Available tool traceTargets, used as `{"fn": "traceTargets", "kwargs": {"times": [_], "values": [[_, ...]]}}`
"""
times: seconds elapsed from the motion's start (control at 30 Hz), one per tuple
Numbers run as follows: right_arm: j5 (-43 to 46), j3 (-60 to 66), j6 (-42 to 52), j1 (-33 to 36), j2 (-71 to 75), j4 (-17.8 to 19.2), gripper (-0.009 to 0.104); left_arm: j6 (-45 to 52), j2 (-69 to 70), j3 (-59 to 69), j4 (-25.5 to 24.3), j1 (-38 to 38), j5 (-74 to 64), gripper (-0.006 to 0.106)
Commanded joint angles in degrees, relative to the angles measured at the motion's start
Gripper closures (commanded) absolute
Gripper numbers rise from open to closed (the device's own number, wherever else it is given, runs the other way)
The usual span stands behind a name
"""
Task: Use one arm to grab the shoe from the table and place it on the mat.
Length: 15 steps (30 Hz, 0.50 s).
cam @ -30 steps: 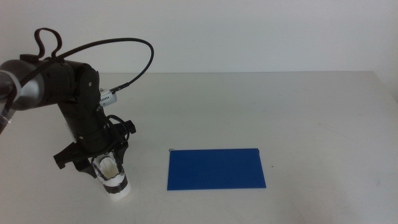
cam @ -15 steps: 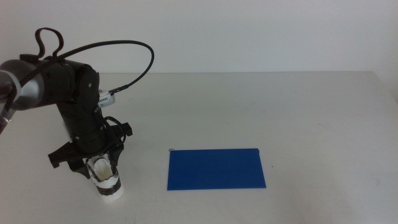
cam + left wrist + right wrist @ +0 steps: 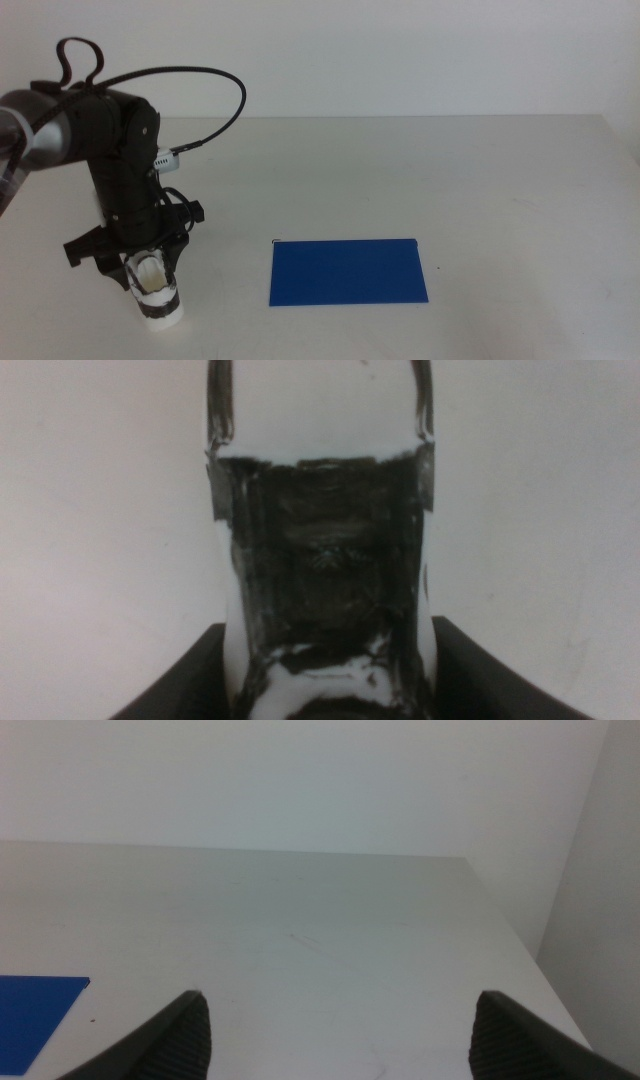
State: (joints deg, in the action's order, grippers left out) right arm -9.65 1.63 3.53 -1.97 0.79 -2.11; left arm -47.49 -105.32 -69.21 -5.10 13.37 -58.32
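My left arm (image 3: pixel 115 160) reaches down at the table's front left. Its gripper (image 3: pixel 150 275) is shut on the shoe (image 3: pixel 158 300), a small white sneaker with black panels and a cream lining. In the left wrist view the shoe (image 3: pixel 320 560) fills the space between the jaws of the left gripper (image 3: pixel 322 410), which press on its two sides. I cannot tell whether its sole touches the table (image 3: pixel 450 170). The dark-blue mat (image 3: pixel 348 271) lies flat to the shoe's right, apart from it. My right gripper (image 3: pixel 340 1000) waits outside the middle view, open and holding nothing.
A black cable (image 3: pixel 215 85) loops from the left arm over the table's back left. The right wrist view shows a corner of the mat (image 3: pixel 35 1010), the table's far right edge (image 3: pixel 500 920) and a pale wall behind.
The left arm has carried the held shoe leftward and toward the table's front edge, farther from the mat. The mat has not moved.
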Motion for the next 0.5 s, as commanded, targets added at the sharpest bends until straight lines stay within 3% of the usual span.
{"fn": "traceTargets", "kwargs": {"times": [0.0, 0.27, 0.47], "values": [[4.5, -0.5, 0.7, -0.3, 1.2, 0.5, 0.029, -1.4, 2.9, -3.2, -0.6, 0.3, -3.2, 0.102], [4.5, -0.5, 0.7, -0.3, 1.2, 0.5, 0.029, -5.8, 8.5, -4.2, 2.3, 0.6, -4.3, 0.102], [4.5, -0.5, 0.7, -0.3, 1.2, 0.5, 0.029, -12.9, 10.5, -4.3, 1.4, 4.3, -5.9, 0.102]]}}
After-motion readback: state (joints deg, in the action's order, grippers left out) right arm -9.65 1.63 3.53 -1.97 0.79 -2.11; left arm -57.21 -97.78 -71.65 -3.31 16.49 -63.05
